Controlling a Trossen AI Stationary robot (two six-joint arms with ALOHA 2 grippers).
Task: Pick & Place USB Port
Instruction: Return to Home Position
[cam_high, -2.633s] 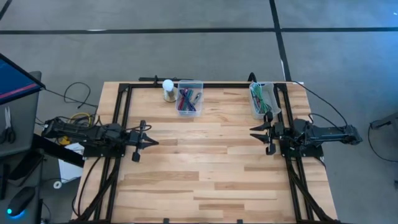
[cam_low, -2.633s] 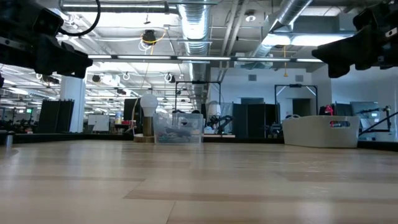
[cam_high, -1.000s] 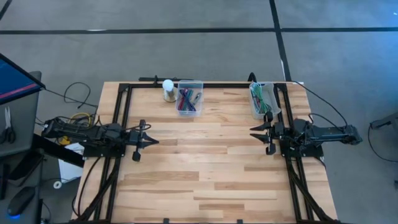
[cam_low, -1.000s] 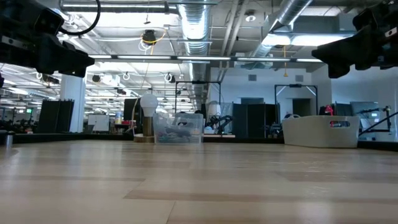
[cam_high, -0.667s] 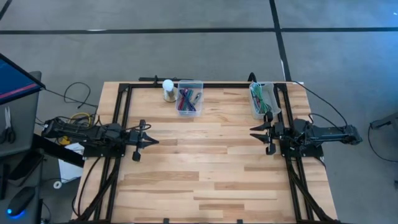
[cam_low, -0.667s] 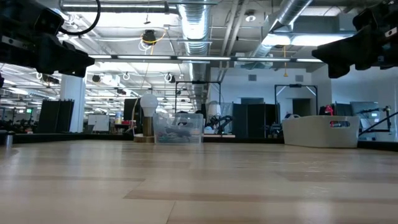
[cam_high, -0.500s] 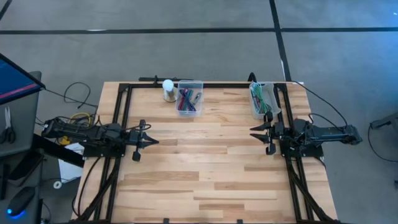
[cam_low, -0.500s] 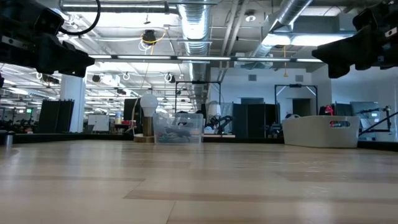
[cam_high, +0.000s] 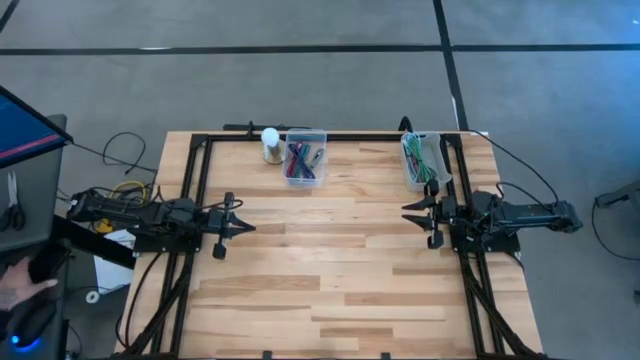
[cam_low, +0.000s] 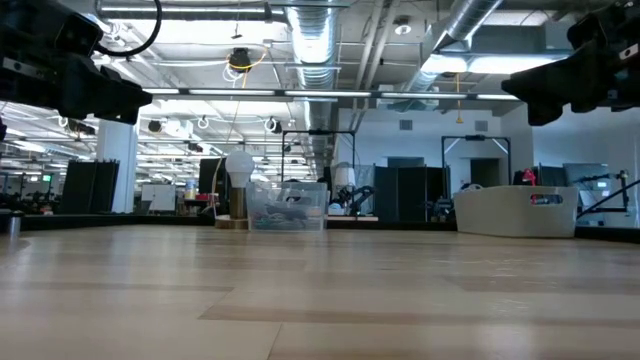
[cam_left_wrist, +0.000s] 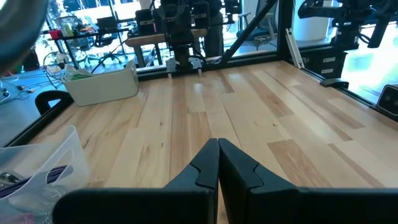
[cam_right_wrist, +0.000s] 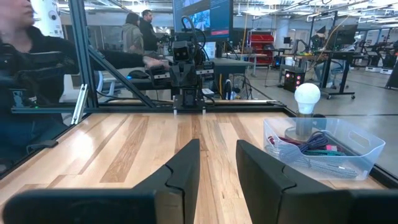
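Wood-plank table (cam_high: 330, 270), clear plastic bin (cam_low: 287, 216), white oblong bin (cam_low: 515, 214), round bulb (cam_high: 270, 137)

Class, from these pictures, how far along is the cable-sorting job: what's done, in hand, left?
Done: green cables lie in the white bin. In hand: nothing; the left gripper is shut and empty, the right gripper open, each at its side of the table. Left: coloured cables lie in the clear bin; perhaps those.

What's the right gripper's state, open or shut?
Open. The right gripper has a gap between its fingers with bare table showing through; nothing is held.
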